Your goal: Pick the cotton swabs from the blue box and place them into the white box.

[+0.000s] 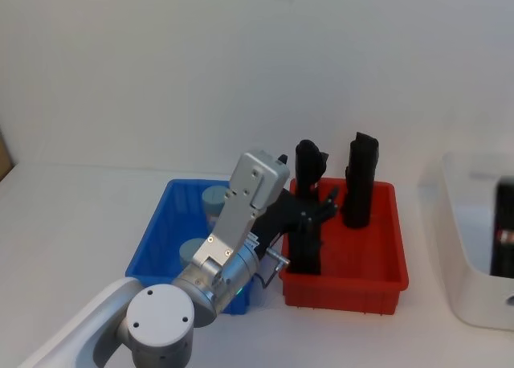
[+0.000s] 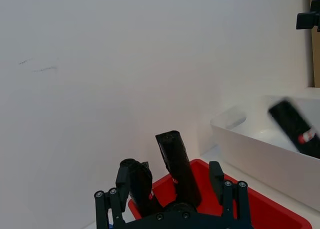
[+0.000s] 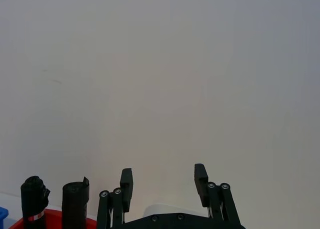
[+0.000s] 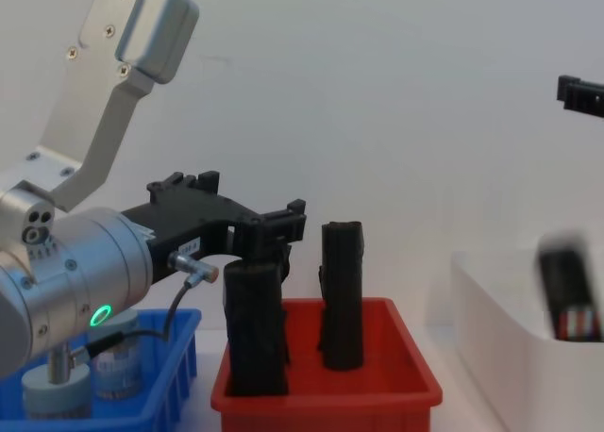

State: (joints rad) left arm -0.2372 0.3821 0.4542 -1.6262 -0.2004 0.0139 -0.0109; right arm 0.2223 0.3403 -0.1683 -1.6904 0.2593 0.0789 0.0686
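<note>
Currently my left gripper (image 1: 321,207) hovers low over the left end of the red bin (image 1: 345,284), just across a small gap from the blue box (image 1: 152,243), its fingers (image 2: 124,179) spread wide with nothing between them. Upright black objects (image 1: 361,183) stand in the red bin, one right under my fingers. Two cotton swabs (image 1: 214,199) sit in the blue box, one toward its far end and one toward its near end, partly hidden by my forearm; from the chest view they stand side by side on its floor. The blue box lies near the far edge of the table (image 1: 80,223), left of the middle, with the red bin just beside it on the right. The white box (image 1: 462,288) sits well apart, at the table's right edge, and a blurred black item (image 1: 504,231) shows within its walls; I cannot tell whether it rests there. My right gripper (image 3: 163,175) hangs high above that right side, wide open and empty.
</note>
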